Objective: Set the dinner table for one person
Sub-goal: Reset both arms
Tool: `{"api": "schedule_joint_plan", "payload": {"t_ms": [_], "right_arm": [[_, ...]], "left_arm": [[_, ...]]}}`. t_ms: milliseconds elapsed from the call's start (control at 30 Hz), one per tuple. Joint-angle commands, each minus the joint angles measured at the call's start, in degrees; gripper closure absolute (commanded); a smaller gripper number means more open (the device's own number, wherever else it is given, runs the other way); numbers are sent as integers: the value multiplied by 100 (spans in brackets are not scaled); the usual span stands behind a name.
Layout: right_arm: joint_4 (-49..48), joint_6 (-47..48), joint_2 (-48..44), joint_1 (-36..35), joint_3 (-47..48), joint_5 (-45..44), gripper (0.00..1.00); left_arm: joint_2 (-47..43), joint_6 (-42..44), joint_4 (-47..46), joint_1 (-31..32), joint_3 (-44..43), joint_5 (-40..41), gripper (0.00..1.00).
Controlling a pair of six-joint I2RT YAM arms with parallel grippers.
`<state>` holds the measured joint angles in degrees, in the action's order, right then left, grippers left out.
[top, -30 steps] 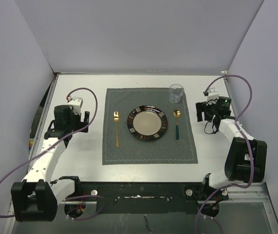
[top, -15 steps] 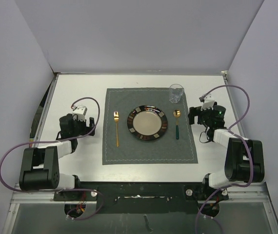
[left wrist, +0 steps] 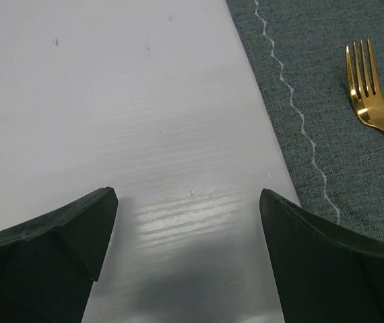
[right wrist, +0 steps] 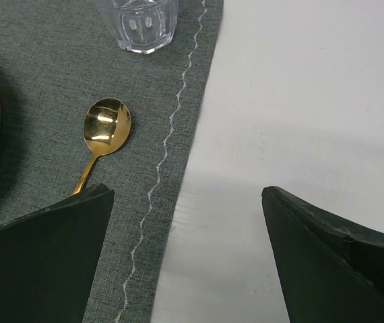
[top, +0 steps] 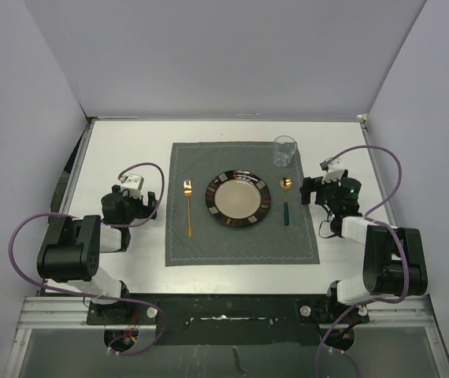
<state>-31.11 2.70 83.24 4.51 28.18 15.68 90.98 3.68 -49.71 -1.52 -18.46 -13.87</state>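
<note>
Now: one plate (top: 238, 198); one fork (top: 188, 206); one spoon (top: 286, 198); one glass (top: 284, 150); left tool (left wrist: 186, 202), right tool (right wrist: 188, 195) gaping, empty

1. We see a dark grey placemat (top: 240, 244) lying flat, with a pale wavy stitch line near its edges.
2. A round plate (top: 238, 199) with a dark patterned rim and a pale centre sits mid-mat.
3. A gold fork (top: 188, 209) lies left of the plate and apart from it, tines pointing away.
4. A spoon (top: 286, 201) lies right of the plate, its bowl gold and its handle green.
5. A clear glass (top: 284, 151) stands upright at the mat's far right corner, just beyond the spoon.
</note>
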Motion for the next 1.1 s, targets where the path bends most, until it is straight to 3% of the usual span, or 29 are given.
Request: {"api": "schedule_joint_plan", "payload": {"t_ms": [0,233,467,500,567,667,800,1067], "right_arm": [[-880,29,-162,-53,-325,47,2],[-1415,228,69,-231,-570,-38,2],[-3353,262,1021,-405,-1158,-340,2],[-2877,280,883,-391,-1085,-414,2],[-3376,165,984,-325,-1187,-420,2],[-3196,152,926,-329,-1206,-627,2],[-2498,181,963,-595,-795,-1329,2],[-2036,102,1005,-570,-522,-1314,2]], "left_arm": [[75,-1,-929,37,15,113,13],[59,45,-1449,185,327,454,12],[68,26,-1222,178,194,442,10],[59,19,-1225,178,198,468,10],[68,-6,-1275,178,225,514,9],[73,-67,-1230,187,183,669,3],[92,-190,-632,196,-150,1091,2],[101,-229,-570,211,-186,1168,2]]}}
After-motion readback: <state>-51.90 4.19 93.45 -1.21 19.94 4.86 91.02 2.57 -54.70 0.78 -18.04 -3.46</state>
